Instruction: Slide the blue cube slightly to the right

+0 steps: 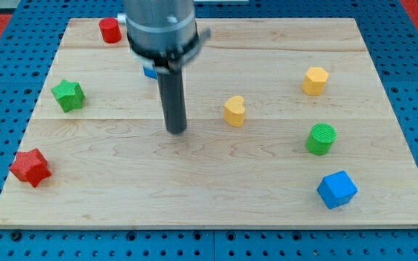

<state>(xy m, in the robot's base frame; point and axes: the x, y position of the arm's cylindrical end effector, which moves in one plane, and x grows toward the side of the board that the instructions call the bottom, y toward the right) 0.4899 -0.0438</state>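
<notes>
Approach step, no contact yet: my tip (175, 130) down on mid-worktop (194, 210), no gripper fitted, nothing grasped. Blue cube (337, 189) well apart, toward the view's right and bottom from the tip. Next, by the look of it: reaching the cube's left face, passing below the green cylinder (321, 138), then a short rightward nudge.
</notes>
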